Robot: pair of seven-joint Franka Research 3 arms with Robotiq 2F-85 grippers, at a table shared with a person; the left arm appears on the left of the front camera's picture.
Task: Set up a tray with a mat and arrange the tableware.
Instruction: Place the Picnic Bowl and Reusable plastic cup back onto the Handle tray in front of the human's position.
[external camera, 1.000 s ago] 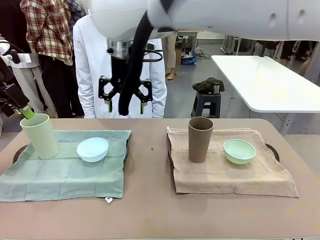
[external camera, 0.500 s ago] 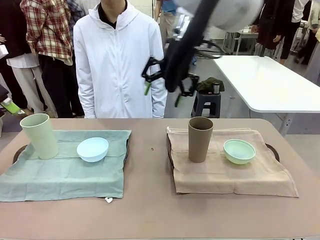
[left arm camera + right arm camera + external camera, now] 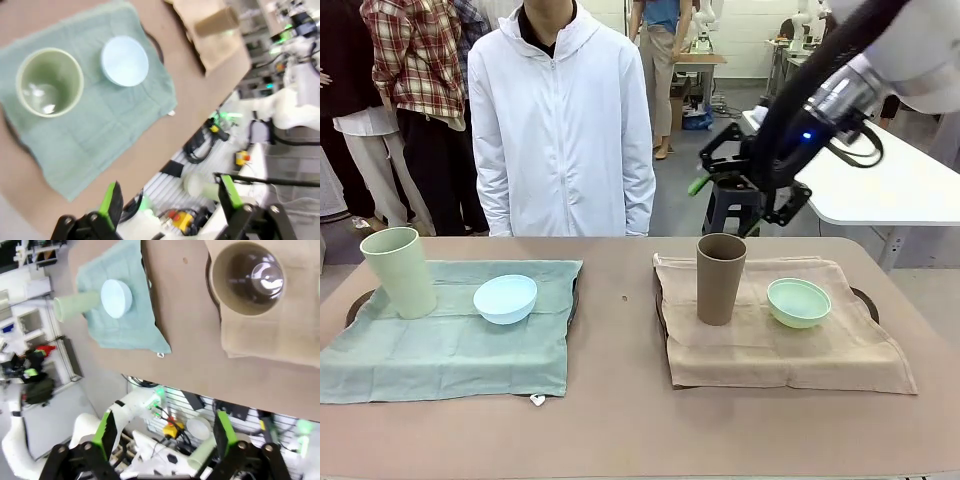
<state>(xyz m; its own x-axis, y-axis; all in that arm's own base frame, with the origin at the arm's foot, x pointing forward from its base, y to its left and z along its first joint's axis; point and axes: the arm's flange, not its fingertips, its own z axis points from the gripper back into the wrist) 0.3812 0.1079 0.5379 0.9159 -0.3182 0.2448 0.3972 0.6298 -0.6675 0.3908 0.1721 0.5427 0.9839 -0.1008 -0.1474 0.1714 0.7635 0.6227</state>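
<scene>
two trays on a brown table [image 3: 620,400], each draped with a mat. left: a green mat [image 3: 450,345] carrying a pale green tumbler [image 3: 400,272], upright near the mat's far left corner, and a light blue bowl [image 3: 505,298] just to its right, apart from it. right: a tan mat [image 3: 780,345] carrying a brown tumbler [image 3: 720,278], upright, and a mint green bowl [image 3: 798,302] beside it, not touching. dark tray rims [image 3: 865,300] show at the outer edges of both mats. the right gripper [image 3: 745,185] hangs in the air above the brown tumbler, jaws released, grasping nothing; its wrist view looks straight down into the brown tumbler and across to the green mat. the left gripper [image 3: 167,197], seen in its own wrist view, is raised over the near left part of the table, fingers [image 3: 111,197] spread wide with nothing between them. a person in a white jacket [image 3: 560,120] stands at the far side.
</scene>
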